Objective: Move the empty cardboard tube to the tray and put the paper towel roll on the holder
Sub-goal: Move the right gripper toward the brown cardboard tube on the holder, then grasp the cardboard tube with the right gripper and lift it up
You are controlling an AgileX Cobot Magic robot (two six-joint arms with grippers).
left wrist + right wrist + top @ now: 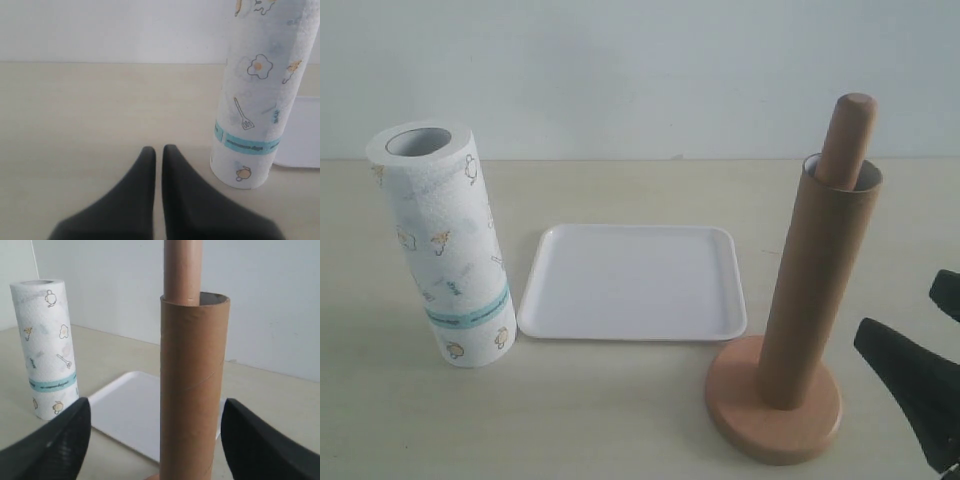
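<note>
Brown cardboard is the business of this moment: the empty cardboard tube (194, 385) stands upright, sleeved over the pole of the holder (775, 415), straight ahead of the right gripper (155, 412). That gripper's two dark fingers (55, 437) are spread wide and hold nothing, one to each side of the tube and clear of it. The first step, taking the tube off the holder, therefore looks to be the one in hand, at the approach and with no grasp made. How far short of the tube the fingertips stand is hard to judge from the wrist view, but the exterior view suggests they are level with the tube's middle and apart from it. The tray (632, 285) lies beyond the tube from this gripper, toward the other arm's side, with nothing on it. The paper towel roll (255, 100) stands on end just beside the tray's far edge. It is a little ahead of the left gripper (159, 150) and to its tray side. That gripper is closed to a thin slit and empty. The next move calls for the right gripper to advance until the tube sits between its pads. It should then close gently, since a hollow tube would crush. A straight, tall lift follows, until the tube's lower end clears the pole's rounded top, before the carry across to the tray.
</note>
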